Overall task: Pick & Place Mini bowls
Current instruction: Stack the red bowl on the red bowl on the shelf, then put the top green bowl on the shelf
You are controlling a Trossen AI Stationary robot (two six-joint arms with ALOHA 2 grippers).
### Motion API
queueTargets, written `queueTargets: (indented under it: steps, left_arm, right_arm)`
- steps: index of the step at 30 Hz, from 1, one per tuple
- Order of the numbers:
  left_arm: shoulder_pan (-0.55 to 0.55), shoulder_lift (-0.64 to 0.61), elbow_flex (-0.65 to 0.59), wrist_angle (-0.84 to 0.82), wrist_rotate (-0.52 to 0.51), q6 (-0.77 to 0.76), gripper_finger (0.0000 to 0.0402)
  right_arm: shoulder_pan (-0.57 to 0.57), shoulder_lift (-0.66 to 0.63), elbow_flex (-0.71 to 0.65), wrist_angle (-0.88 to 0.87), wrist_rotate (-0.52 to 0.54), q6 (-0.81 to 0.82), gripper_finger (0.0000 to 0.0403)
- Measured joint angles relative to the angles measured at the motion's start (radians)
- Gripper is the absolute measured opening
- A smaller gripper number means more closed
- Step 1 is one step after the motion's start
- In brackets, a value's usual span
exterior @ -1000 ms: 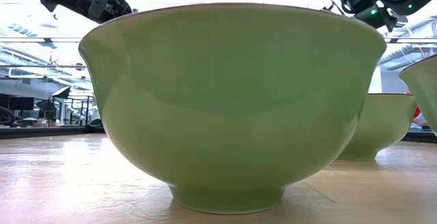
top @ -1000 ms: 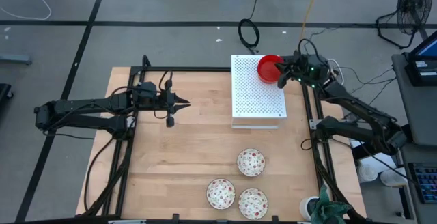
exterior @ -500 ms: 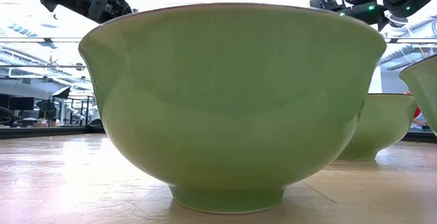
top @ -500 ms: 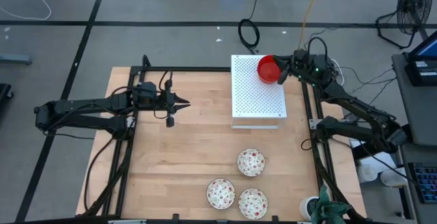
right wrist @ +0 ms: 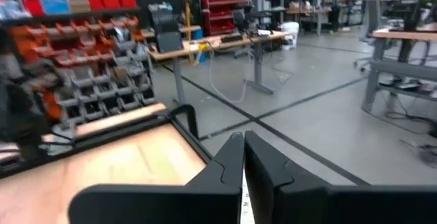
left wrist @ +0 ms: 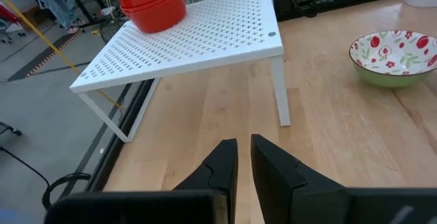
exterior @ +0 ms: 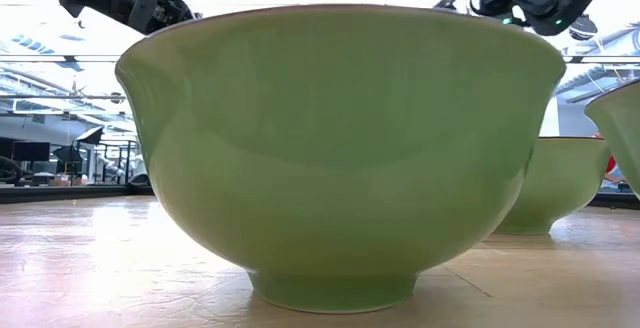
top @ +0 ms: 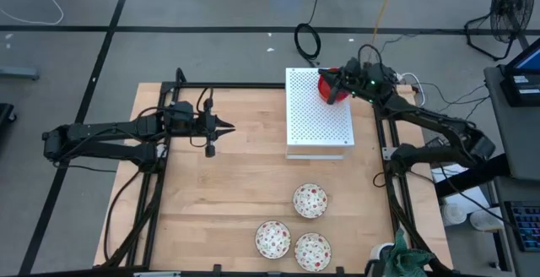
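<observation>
A stack of red mini bowls [top: 325,92] [left wrist: 151,4] stands on the far right corner of the white perforated board [top: 316,116]. Three floral mini bowls, green outside, rest on their feet near the table's front edge [top: 310,200] [top: 272,239] [top: 312,252]; one fills the low view [exterior: 340,148]. My right gripper [top: 330,80] [right wrist: 243,157] hovers shut and level over the red stack, hiding part of it, with nothing between its fingers. My left gripper [top: 228,127] [left wrist: 244,159] waits left of the board, shut but for a narrow slit, holding nothing.
The board stands on thin legs [left wrist: 281,91], with room under it. A floral bowl [left wrist: 392,57] lies beyond its near corner. Bare wood [top: 219,192] spreads over the table's left and middle. A green cloth [top: 405,260] sits off the near right corner.
My right gripper has gone from beside the red stack toward the table's left edge, ending above the stack, and has tipped up to level. It has stayed shut. The red bowls have kept their place on the board.
</observation>
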Motion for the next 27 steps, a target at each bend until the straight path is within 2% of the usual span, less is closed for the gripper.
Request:
queueTargets:
  steps: [6,11,23,27]
  left_arm:
    - [0.000,0.000,0.000,0.000,-0.001,0.000,0.0049]
    - [0.000,0.000,0.000,-0.001,-0.001,0.000,0.0049]
    - [0.000,0.000,0.000,-0.001,-0.002,-0.001,0.0049]
    - [0.000,0.000,0.000,-0.001,-0.002,-0.013,0.0049]
  right_arm:
    - [0.004,0.103,0.017,0.003,0.006,-0.030,0.0000]
    - [0.004,0.124,0.019,0.014,0.008,-0.034,0.0000]
    - [0.019,-0.024,0.019,0.042,-0.003,-0.010,0.0000]
    - [0.043,-0.092,0.019,0.035,-0.074,-0.004,0.0000]
